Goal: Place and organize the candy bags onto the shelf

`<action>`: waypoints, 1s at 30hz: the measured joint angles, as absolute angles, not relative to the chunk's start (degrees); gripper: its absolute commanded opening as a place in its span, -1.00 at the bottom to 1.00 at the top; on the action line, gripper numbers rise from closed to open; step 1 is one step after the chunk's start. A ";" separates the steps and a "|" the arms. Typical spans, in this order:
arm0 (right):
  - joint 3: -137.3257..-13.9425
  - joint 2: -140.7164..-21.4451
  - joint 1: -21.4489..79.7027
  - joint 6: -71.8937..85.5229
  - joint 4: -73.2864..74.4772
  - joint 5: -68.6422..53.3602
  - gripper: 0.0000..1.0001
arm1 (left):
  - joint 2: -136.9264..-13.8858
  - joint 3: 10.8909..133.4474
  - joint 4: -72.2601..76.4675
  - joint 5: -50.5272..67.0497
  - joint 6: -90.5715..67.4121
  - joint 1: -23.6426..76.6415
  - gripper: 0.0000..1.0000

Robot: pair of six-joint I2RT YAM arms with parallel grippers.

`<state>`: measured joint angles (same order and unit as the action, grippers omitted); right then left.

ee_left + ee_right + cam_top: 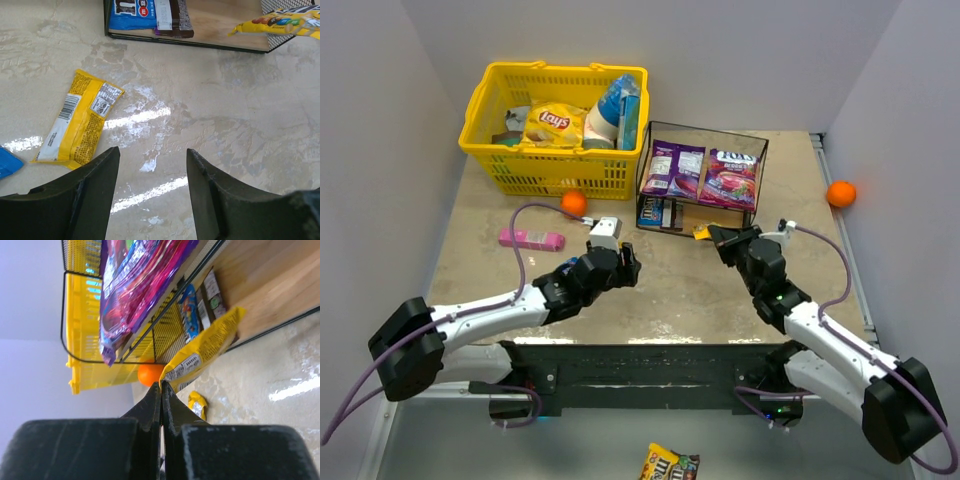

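Observation:
The shelf stands mid-table with two purple bags on its top board. A blue packet and a brown packet lie on the lower board. My right gripper is shut on one end of a yellow packet, whose far end reaches over the lower board's front edge. My left gripper is open and empty, low over the table. Another yellow packet lies on the table just left of it, and a blue packet's corner shows at the edge.
A yellow basket with a Lays bag and other goods stands at the back left. A pink pack and an orange ball lie left of the shelf. A second orange ball sits far right. An M&M's packet lies below the table's near edge.

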<state>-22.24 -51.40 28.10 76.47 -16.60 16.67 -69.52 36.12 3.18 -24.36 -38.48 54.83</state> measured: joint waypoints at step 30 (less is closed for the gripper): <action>-23.66 -79.07 26.94 81.41 -29.21 21.54 -1.00 | -58.57 34.76 -5.37 -26.87 -38.63 54.83 0.22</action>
